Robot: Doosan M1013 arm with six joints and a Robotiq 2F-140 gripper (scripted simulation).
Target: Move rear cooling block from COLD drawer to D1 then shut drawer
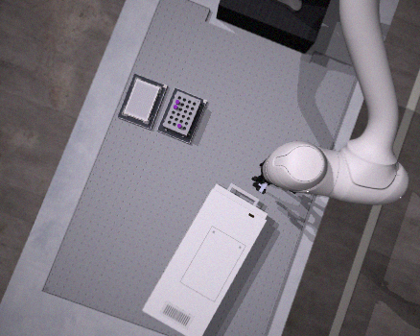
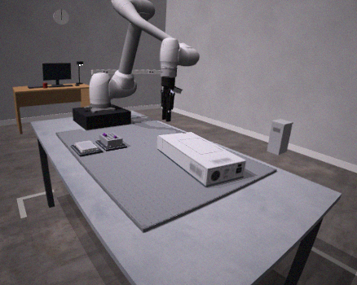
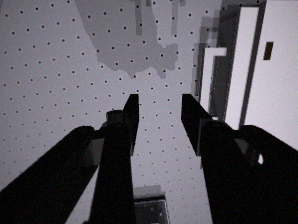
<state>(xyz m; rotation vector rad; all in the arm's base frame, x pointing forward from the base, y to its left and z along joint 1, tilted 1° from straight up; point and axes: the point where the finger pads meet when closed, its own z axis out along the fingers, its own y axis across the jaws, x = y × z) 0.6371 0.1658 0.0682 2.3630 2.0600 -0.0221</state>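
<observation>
The grey cooling block (image 1: pixel 187 107) (image 2: pixel 111 141) sits in deck slot D1 (image 1: pixel 189 138), looking level, with three purple tubes showing in its bores. The white cooler COLD (image 1: pixel 198 259) (image 2: pixel 184 153) (image 3: pixel 282 65) has its drawer front (image 3: pixel 243 55) close against the housing, with a narrow dark line between them. The handle (image 1: pixel 245 193) (image 3: pixel 206 75) sticks out in front. The lamp (image 1: pixel 251 215) (image 3: pixel 268 50) looks dark. The front block is hidden inside. My gripper (image 1: pixel 260 184) (image 2: pixel 166 120) (image 3: pixel 160 107) is partly open and empty, above the mat beside the handle.
Deck slot D2 (image 1: pixel 123 118) holds a white plate (image 1: pixel 142 100) (image 2: pixel 86 146) beside D1. The perforated mat (image 1: pixel 130 192) (image 2: pixel 131 183) lies under cooler and slots. The black robot base (image 1: pixel 269 29) (image 2: pixel 103 118) stands at the table's far end.
</observation>
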